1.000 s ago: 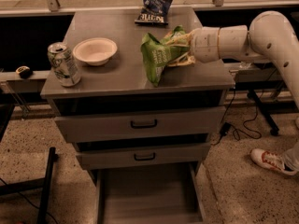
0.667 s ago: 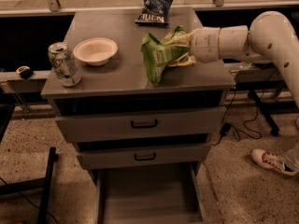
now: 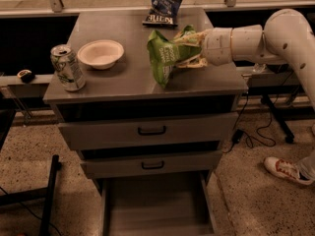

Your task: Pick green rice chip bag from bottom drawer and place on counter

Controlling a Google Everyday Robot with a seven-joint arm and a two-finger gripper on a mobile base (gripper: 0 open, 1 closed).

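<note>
The green rice chip bag (image 3: 166,54) is between my gripper's opening fingers, with its lower corner touching or just above the counter (image 3: 123,80) near the middle right. The gripper reaches in from the right on a white arm and is opening at the bag's upper right part. The bottom drawer (image 3: 155,210) is pulled out below the cabinet, and its grey floor shows nothing in it.
A white bowl (image 3: 100,53) and a drink can (image 3: 67,68) stand on the counter's left. A dark blue chip bag (image 3: 163,6) leans at the back edge. Two upper drawers with black handles (image 3: 151,131) are closed. A person's shoe (image 3: 285,170) is on the floor at right.
</note>
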